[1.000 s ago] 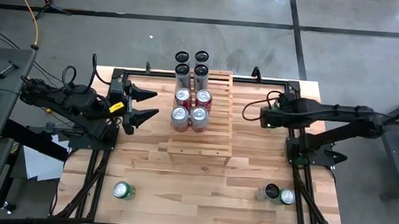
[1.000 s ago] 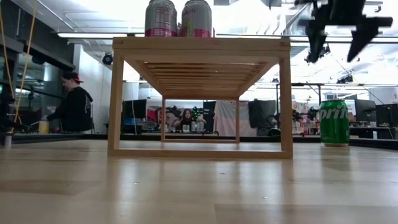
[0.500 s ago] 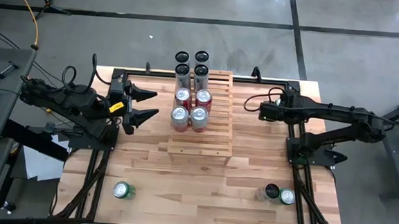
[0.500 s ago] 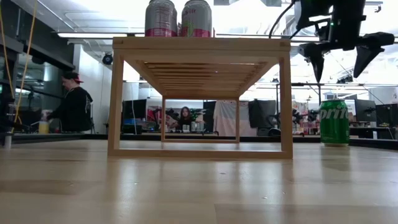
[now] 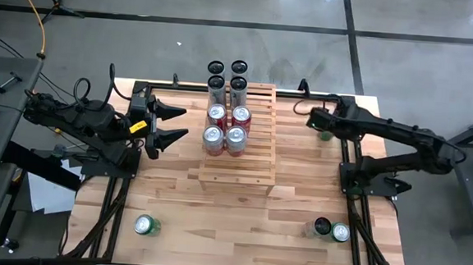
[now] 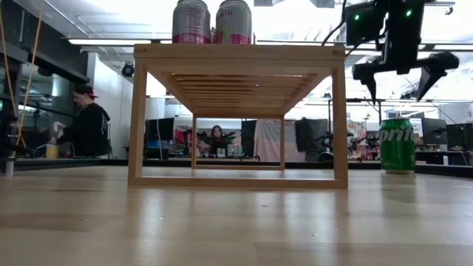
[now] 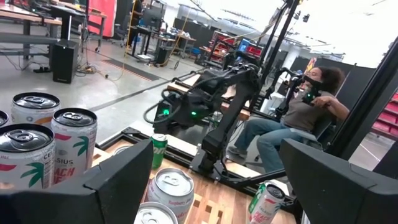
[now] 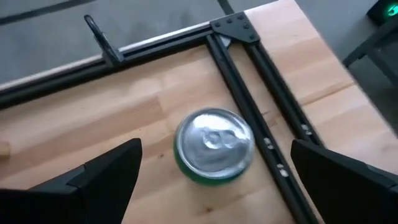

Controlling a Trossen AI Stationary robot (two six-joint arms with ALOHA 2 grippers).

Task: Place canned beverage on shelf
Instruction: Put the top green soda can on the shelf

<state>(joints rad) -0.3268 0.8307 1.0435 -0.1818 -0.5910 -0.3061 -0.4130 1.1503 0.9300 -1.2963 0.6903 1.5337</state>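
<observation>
The light-wood shelf (image 5: pixel 237 153) stands mid-table with several cans (image 5: pixel 225 125) on its slats. A green canned beverage (image 8: pixel 214 148) stands upright on the tabletop at the far right (image 5: pixel 325 136), also in the low view (image 6: pixel 397 145). My right gripper (image 6: pixel 397 85) hangs open above it and slants down, its fingers apart on either side of the can's top without touching it. My left gripper (image 5: pixel 186 121) waits open and level beside the shelf's left side, nothing between its fingers.
Another green can (image 5: pixel 144 225) stands near the front left and two cans (image 5: pixel 331 230) near the front right. Black frame rails (image 8: pixel 249 99) run along the table's far and right edges beside the can. A person (image 7: pixel 305 112) sits beyond the table.
My right gripper has swung toward the table's far edge and come down over the green can at the far right, rolling and tipping as it went. Its fingers have stayed apart. The can has not moved.
</observation>
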